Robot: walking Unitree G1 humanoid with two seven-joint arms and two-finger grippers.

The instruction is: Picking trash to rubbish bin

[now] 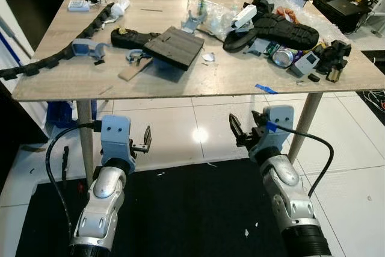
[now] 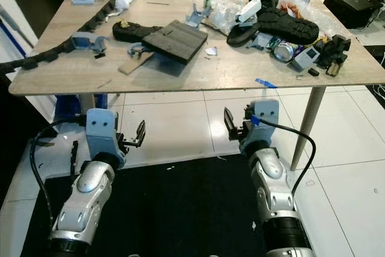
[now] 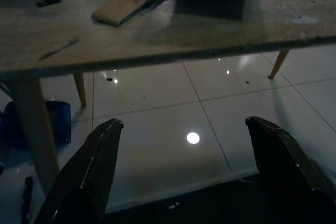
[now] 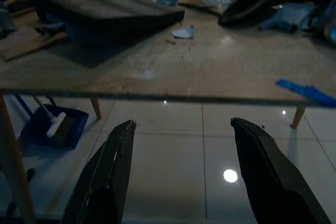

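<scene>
While both arms sit low in front of the wooden table, nothing is being held. The left gripper hangs below the table's near edge with its fingers spread apart, and the right gripper is the same deal, jaws wide with only white floor tile between them. Both are well short of the tabletop.

The trash is all up on the table, mostly piled at the far right corner: a crushed drink can lying on its side, a black shoe sole draped over some clear crumpled plastic, and small grey-blue printed parts next to the can. A strip of blue tape sits right at the near edge (it shows up in the right wrist view too). Nearer the middle there's a dark slab propped at a tilt, with another black sole touching it on the left. A long black cable chain runs along the left side.

Under the table on the left, a blue dustpan rests on the floor. A black mat lies beneath the arms.
</scene>
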